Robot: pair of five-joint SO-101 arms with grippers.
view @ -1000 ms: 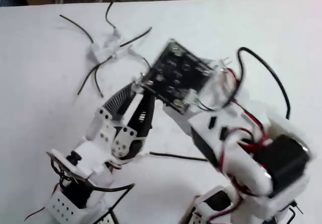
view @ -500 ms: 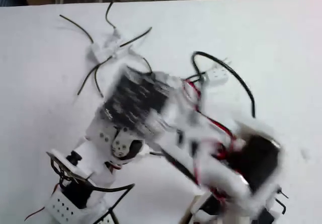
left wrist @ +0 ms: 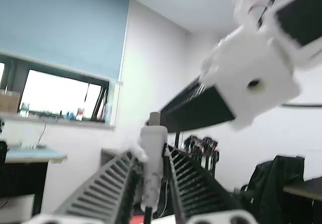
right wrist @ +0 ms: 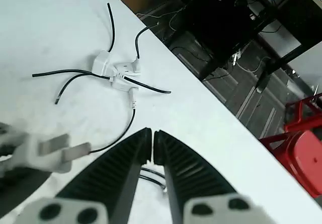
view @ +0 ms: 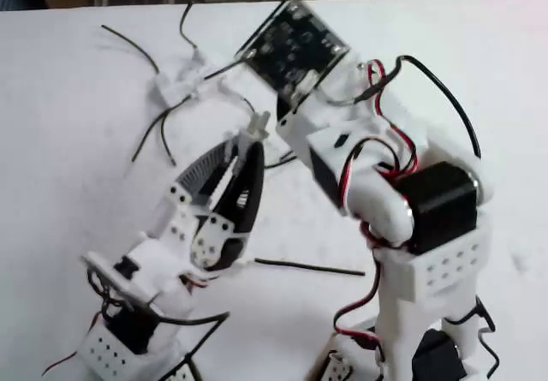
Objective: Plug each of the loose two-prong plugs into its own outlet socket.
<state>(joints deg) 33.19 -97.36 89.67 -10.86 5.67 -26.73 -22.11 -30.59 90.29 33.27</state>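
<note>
Bright, even light — soft shadows

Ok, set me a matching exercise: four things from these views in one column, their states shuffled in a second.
1. left gripper
2. right gripper
3. cluster of white plugs
4. loose cord

A. black, lying straight on the table
B. shut on nothing
C. shut on a white plug
D. on the table, cords trailing from it

Pairs: 1-C, 2-B, 3-D, 4-A.

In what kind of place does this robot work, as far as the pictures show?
Probably an office or lab room: a white table, a window under a blue blind, and a red chair.
</note>
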